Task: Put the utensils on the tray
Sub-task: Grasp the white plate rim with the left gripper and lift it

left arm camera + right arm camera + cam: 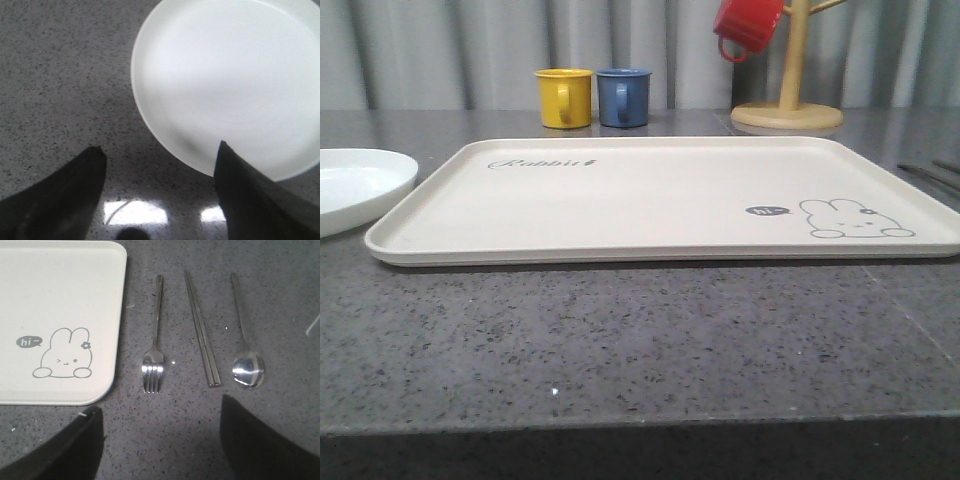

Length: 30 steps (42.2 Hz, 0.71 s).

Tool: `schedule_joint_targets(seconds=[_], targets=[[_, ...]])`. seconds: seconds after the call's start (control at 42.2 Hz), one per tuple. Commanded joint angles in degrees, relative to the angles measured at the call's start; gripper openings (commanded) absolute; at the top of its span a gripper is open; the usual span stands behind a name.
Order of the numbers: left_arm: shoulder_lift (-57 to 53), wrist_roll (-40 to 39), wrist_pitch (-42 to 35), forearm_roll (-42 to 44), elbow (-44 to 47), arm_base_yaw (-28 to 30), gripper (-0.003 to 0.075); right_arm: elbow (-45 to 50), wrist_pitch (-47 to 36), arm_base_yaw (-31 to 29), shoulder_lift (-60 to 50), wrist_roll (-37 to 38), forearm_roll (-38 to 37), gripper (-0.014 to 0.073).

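The cream tray [620, 205] with a drawn rabbit lies in the middle of the table, with nothing on it; its corner [60, 300] also shows in the right wrist view. Beside that corner three silver utensils lie side by side on the counter: a fork [155, 340], a pair of chopsticks [201, 330] and a spoon [246, 345]. My right gripper [159, 412] hovers open above the counter just short of the fork's tines, nothing between its fingers. My left gripper [161, 152] is open over bare counter at the edge of the white plate [225, 80].
The round white plate [355, 180] sits left of the tray. A yellow mug [565, 97] and a blue mug [623, 96] stand behind the tray. A wooden mug tree [788, 100] holding a red mug [748, 25] stands at the back right. Thin utensil handles [932, 173] show right of the tray.
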Motion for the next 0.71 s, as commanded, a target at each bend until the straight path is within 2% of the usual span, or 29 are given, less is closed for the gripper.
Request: schedule_joint_targets(seconds=[0.0,0.119,0.261,0.546,0.688], targets=[[3.0,1.0,-2.2,-3.3,-3.5,3.9,0.0461,-1.5,-3.5,-0.2,0.3,-0.8,-0.2,0.0522],[7.4,9.6,-3.7,-15.1,-4.5,8.9,0.0461,-1.5,-3.5,-0.2,0.3,-0.8,-0.2,0.0522],[12.7,15.8,-4.0,-26.1,-5.2,12.0,0.0461,-1.5,-3.5,-0.2,0.3,-0.8,-0.2,0.0522],[18.7,18.3,-6.7,-29.6,-5.3,12.0,0.0456,-1.5,-3.5,-0.2,0.3,-0.8,-0.2,0.0522],[20.2,18.3,-7.5,-29.6,-5.3,12.0,0.0358,-1.5,-3.5,-0.2,0.3,-0.8,-0.2,0.0522]])
